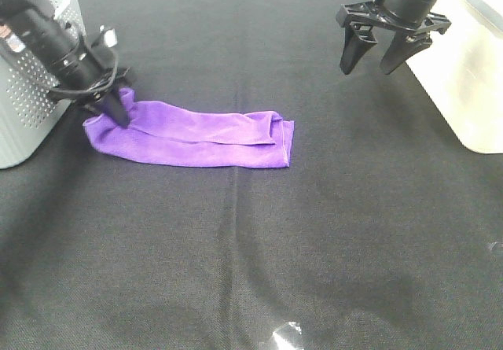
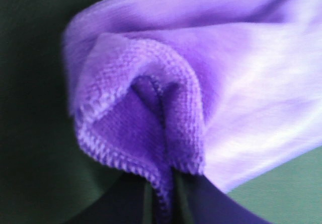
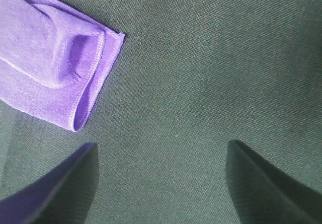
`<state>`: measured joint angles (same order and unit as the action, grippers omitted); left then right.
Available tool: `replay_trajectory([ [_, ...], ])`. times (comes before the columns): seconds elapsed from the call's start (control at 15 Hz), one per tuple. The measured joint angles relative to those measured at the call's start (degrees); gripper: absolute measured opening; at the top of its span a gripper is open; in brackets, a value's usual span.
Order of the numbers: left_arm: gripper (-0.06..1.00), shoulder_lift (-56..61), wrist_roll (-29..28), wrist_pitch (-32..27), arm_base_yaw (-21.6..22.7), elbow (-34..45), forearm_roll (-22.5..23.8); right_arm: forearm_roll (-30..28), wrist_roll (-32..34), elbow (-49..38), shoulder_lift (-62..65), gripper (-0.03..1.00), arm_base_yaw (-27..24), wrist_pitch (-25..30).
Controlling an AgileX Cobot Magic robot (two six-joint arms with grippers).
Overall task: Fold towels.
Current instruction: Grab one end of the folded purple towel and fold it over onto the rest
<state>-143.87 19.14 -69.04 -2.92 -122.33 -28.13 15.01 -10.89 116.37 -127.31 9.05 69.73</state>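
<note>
Towel (image 1: 196,134) | grey box (image 1: 31,118) near left end | white bin (image 1: 471,90) well apart

Purple towel (image 1: 206,135), folded into a long strip.
It is laid on the black table cloth (image 1: 314,248); one stitched end is pinched together.

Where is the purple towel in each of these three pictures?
Exterior high: towel lies left of centre, one end pinched by the left gripper.
Left wrist: that pinched end fills the picture.
Right wrist: its free end, ahead of the open right gripper.
Shared landmark: the black tabletop.
</note>
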Motion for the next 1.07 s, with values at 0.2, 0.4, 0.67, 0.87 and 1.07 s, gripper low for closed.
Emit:
replay_trajectory([
  [0.2, 0.03, 0.17, -0.23, -0.06, -5.16, -2.86, -2.52, 0.00, 0.00, 0.00, 1.20, 0.71, 0.00, 0.06],
  [0.4, 0.03, -0.34, -3.44, -0.34, -12.20, -7.73, -2.75, 0.00, 0.00, 0.00, 4.47, 0.71, 0.00, 0.06],
  [0.67, 0.03, -4.76, -6.42, -0.40, -16.16, -13.35, -3.21, 0.00, 0.06, 0.00, 5.96, 0.71, 0.00, 0.11],
  [0.87, 0.03, -5.73, -6.99, -0.40, -18.56, -15.01, -3.90, 0.00, 0.29, 0.00, 6.59, 0.71, 0.00, 0.11],
  [1.07, 0.10, -5.90, -7.39, 0.69, -21.14, -15.07, -5.44, 0.00, 1.20, 0.00, 8.88, 0.71, 0.00, 0.11],
])
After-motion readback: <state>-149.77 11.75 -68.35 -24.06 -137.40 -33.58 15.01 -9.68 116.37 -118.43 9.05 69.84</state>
